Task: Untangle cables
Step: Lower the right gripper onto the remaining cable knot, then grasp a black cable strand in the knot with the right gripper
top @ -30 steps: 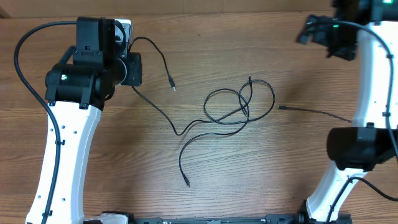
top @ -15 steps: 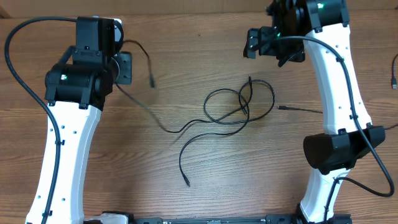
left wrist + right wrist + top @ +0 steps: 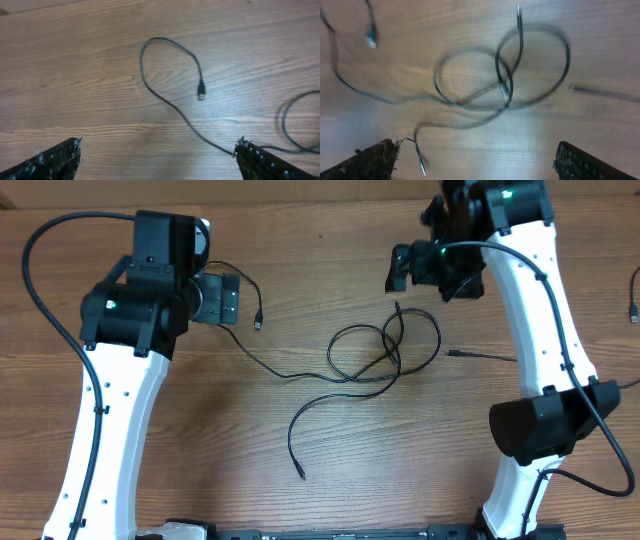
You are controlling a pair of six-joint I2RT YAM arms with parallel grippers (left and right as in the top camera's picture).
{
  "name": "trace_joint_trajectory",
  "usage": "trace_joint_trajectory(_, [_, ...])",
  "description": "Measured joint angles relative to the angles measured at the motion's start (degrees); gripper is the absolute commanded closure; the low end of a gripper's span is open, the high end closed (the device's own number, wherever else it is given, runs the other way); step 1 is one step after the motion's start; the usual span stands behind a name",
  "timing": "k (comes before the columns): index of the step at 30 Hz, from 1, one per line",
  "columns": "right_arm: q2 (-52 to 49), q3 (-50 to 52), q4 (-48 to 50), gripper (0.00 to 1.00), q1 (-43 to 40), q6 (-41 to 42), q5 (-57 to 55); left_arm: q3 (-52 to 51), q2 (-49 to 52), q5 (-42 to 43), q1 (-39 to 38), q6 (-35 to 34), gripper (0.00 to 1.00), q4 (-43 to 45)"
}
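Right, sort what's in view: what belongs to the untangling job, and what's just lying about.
Job: knotted cable loops; loose cable with plug end; long cable on the right.
Just there: thick wire on the left arm; cord end at right edge, unclear.

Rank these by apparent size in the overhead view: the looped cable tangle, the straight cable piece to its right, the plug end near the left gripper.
1. looped cable tangle, largest
2. straight cable piece, as far as visible
3. plug end, clearly smallest
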State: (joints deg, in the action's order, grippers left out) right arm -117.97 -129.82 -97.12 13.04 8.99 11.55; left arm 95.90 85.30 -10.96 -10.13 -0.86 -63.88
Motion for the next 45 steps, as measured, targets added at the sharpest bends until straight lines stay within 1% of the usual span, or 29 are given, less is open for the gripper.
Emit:
trace_joint_trajectory(4, [0.90, 8.31, 0.00, 0.00, 3.87, 1.95, -4.98, 0.00, 0.00, 0.50, -1.11, 0.70, 0.01, -0.52])
trace_joint_trajectory(8, [6.34, 15.72, 0.22, 0.00, 11.17, 6.38, -13.46, 0.00, 0.00, 0.87, -1.14, 1.05, 0.00, -0.59])
trace_joint_trajectory(10, [11.98, 19.06, 0.44, 0.00, 15.19, 8.76, -15.98, 0.00, 0.00, 0.90, -1.14, 1.07, 0.00, -0.59])
trace_joint_trajectory(14, [27.28, 26.84, 0.83, 0.00, 21.22, 14.88, -18.51, 0.00, 0.00, 0.92, -1.14, 1.07, 0.00, -0.39])
trace_joint_trajectory(16, [34.42, 31.52, 2.34, 0.00, 21.68, 18.95, -19.45, 0.00, 0.00, 0.92, -1.14, 1.07, 0.01, -0.13])
trace_joint_trajectory(18, [39.30, 36.89, 5.01, 0.00, 21.46, 23.69, -19.96, 0.00, 0.00, 0.92, -1.14, 1.07, 0.00, 0.02])
trace_joint_trajectory(20, [41.53, 42.56, 8.81, 0.00, 21.35, 27.67, -19.56, 0.00, 0.00, 0.96, -1.14, 1.07, 0.00, 0.07])
trace_joint_trajectory(22, [41.66, 48.35, 13.38, 0.00, 21.35, 30.88, -18.36, 0.00, 0.00, 0.96, -1.14, 1.07, 0.00, 0.11])
trace_joint_trajectory(24, [40.17, 53.92, 20.41, 0.00, 21.35, 32.52, -16.61, 0.00, 0.00, 1.11, -1.14, 1.07, 0.00, 0.13])
trace_joint_trajectory(26, [38.38, 58.07, 26.36, 0.00, 21.33, 32.61, -14.56, 0.00, 0.00, 1.14, -1.14, 1.07, 0.01, 0.24])
trace_joint_trajectory(28, [36.83, 61.11, 31.78, 0.00, 21.35, 30.71, -12.35, 0.00, 0.00, 1.14, -1.14, 1.07, 0.00, 0.26])
trace_joint_trajectory(30, [35.34, 62.64, 34.84, 0.00, 21.35, 28.96, -11.10, 0.00, 0.00, 1.14, -1.14, 1.07, 0.00, 0.28])
trace_joint_trajectory(33, [32.00, 63.04, 36.65, 0.00, 21.18, 27.41, -9.29, 0.00, 0.00, 1.14, -1.14, 1.07, 0.00, 0.33])
trace_joint_trajectory(36, [28.44, 63.10, 36.81, 0.00, 20.92, 28.98, -6.32, 0.00, 0.00, 1.16, -1.14, 1.07, 0.00, 0.33])
trace_joint_trajectory(38, [26.43, 63.10, 37.66, 0.00, 20.74, 32.41, -3.63, 0.00, 0.00, 1.14, -1.14, 1.07, 0.00, 0.37])
trace_joint_trajectory(41, [24.55, 63.17, 39.15, 0.00, 20.74, 39.80, -1.51, 0.00, 0.00, 1.16, -1.14, 1.07, 0.00, 0.39])
trace_joint_trajectory(42, [24.00, 63.32, 40.65, 0.00, 20.74, 45.07, -0.61, 0.00, 0.00, 1.16, -1.14, 1.07, 0.01, 0.44])
trace_joint_trajectory(44, [23.93, 63.60, 42.84, 0.00, 20.74, 50.16, -0.09, 0.00, 0.00, 1.25, -1.14, 1.07, 0.00, 0.46])
trace_joint_trajectory(45, [23.89, 63.63, 44.61, 0.00, 20.74, 54.40, 0.20, 0.00, 0.00, 1.31, -1.14, 1.07, 0.00, 0.46])
